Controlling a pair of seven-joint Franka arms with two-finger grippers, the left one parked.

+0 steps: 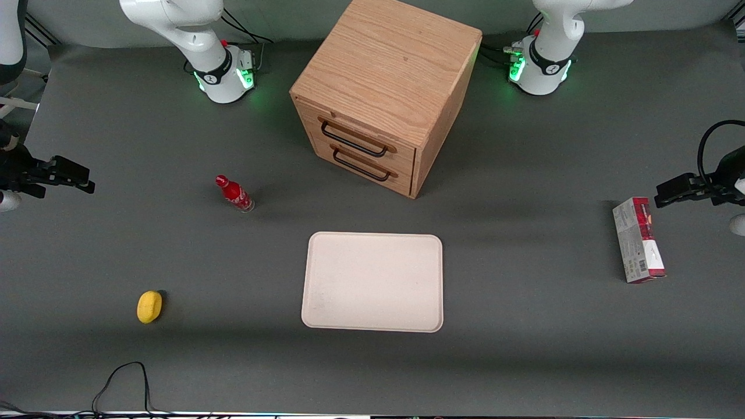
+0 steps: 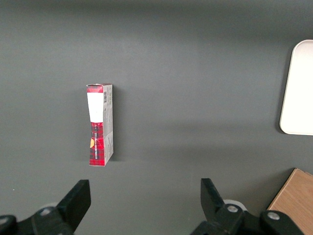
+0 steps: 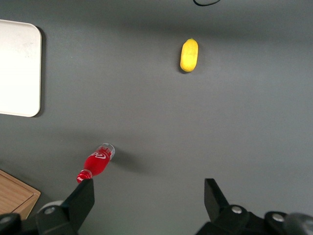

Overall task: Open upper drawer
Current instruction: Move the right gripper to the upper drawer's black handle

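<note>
The wooden cabinet (image 1: 390, 70) stands at the middle of the table, farther from the front camera than the tray. Its upper drawer (image 1: 372, 131) sits flush and closed, with a long black wire handle (image 1: 353, 139). The lower drawer (image 1: 378, 176), with the same kind of handle, is closed too. My right gripper (image 1: 87, 179) hovers high at the working arm's end of the table, well away from the cabinet. It is open and empty in the right wrist view (image 3: 149, 193), above bare mat. A corner of the cabinet (image 3: 14, 196) shows there too.
A red bottle (image 1: 234, 194) (image 3: 96, 163) stands between my gripper and the cabinet. A yellow lemon-like object (image 1: 149, 306) (image 3: 189, 55) lies nearer the front camera. A white tray (image 1: 372, 282) (image 3: 17, 68) lies in front of the cabinet. A red carton (image 1: 638, 240) (image 2: 100, 125) lies toward the parked arm's end.
</note>
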